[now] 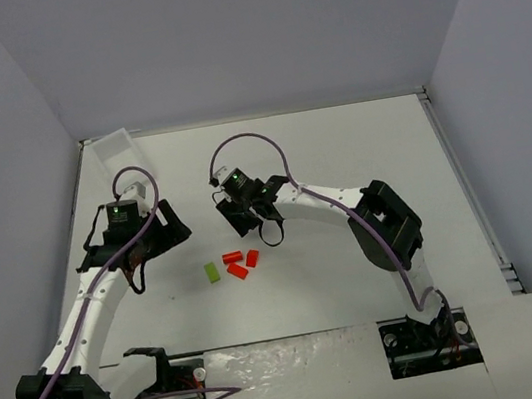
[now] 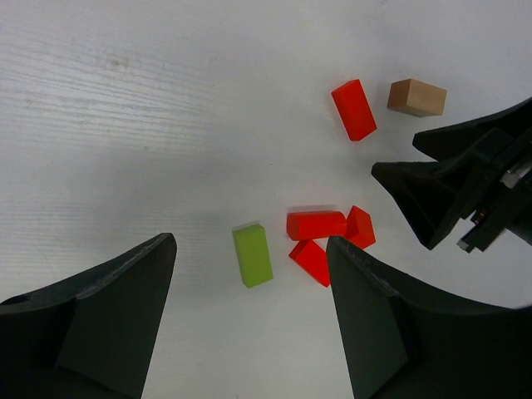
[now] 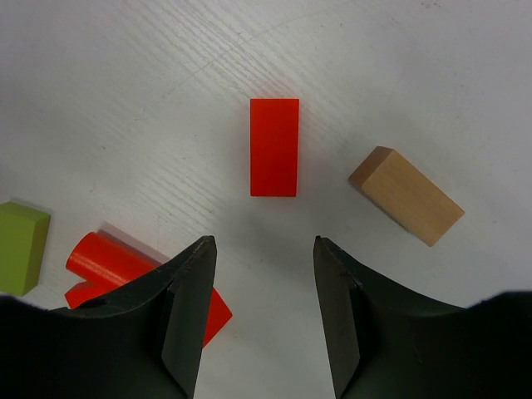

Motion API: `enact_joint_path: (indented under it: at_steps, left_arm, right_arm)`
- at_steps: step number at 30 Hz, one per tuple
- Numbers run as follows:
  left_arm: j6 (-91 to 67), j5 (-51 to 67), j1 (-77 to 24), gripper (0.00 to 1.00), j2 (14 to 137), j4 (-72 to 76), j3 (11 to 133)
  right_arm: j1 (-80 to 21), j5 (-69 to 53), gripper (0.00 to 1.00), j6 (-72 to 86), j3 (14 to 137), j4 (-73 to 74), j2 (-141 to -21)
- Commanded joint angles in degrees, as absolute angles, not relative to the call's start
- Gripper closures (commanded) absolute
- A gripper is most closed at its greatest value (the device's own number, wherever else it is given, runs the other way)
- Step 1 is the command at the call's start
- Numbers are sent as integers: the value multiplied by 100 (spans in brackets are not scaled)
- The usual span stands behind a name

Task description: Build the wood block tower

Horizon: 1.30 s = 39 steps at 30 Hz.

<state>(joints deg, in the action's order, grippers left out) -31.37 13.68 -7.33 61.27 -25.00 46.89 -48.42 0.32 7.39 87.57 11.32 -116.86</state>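
Lying loose and unstacked mid-counter (image 1: 339, 147): a smooth red rectangular wooden block (image 3: 274, 147), a tan wooden block (image 3: 406, 195) at its 4 o'clock, and a lime-green wooden block (image 2: 252, 254) at 9 o'clock of a red cylinder (image 2: 316, 224) and a red wedge (image 2: 312, 260). The left tool (image 2: 249, 245) gapes wide and the right tool (image 3: 264, 249) stands narrower; neither grips anything. A clear plastic tray (image 1: 121, 146) sits at the counter's 11 o'clock.

Lime-green block (image 3: 18, 247) clipped at the right wrist view's edge, red cylinder (image 3: 108, 262) half hidden behind the right claw (image 3: 263, 258).

Clear plastic tray (image 1: 118, 148) lying near far left corner of white table (image 1: 339, 147); grey walls (image 1: 249, 30) enclosing table on three sides.
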Motion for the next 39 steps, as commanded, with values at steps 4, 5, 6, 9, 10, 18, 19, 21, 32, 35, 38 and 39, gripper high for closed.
enact_joint_path:
  at_steps: [4,5,6,9,10,18,19,21,32,35,38,39]
  left_arm:
    - [-2901,1415,-712,30,5940,-2659,4799]
    - [-2900,1415,-712,30,5934,-2677,4792]
    - [-2906,1415,-706,30,5944,-2681,4790]
    - [-2909,1424,-703,30,5985,-2646,4807]
    - [-2895,1424,-703,30,6018,-2646,4817]
    - [-2873,1478,-704,30,6201,-2617,4949]
    - [-2869,1486,-708,30,6221,-2609,4953]
    - [-2865,1530,-707,30,6262,-2588,4966]
    - [-2853,1944,-712,30,6442,-2441,5179]
    - [-2936,2220,-705,30,6511,-2287,5352]
    - [-3100,2510,-712,31,6604,-2122,5525]
    - [-3170,2659,-717,33,6639,-2067,5585]
  right_arm:
    - [-4852,165,54,755,9267,985,-12053]
    - [-4852,202,55,770,9287,977,-12122]
    - [-4852,217,56,797,9302,970,-12167]
    - [-4852,272,57,878,9334,924,-12303]
    - [-4852,277,58,879,9334,914,-12338]
    - [-4857,298,60,844,9289,746,-12522]
    - [-4846,294,60,844,9285,738,-12545]
    - [-4825,277,62,844,9281,712,-12599]
    - [-4822,41,100,601,9051,355,-12017]
    - [-4825,-320,100,476,8656,33,-11368]
    - [-4825,-582,100,394,8189,-376,-10726]
    - [-4825,-696,100,374,8054,-545,-10472]
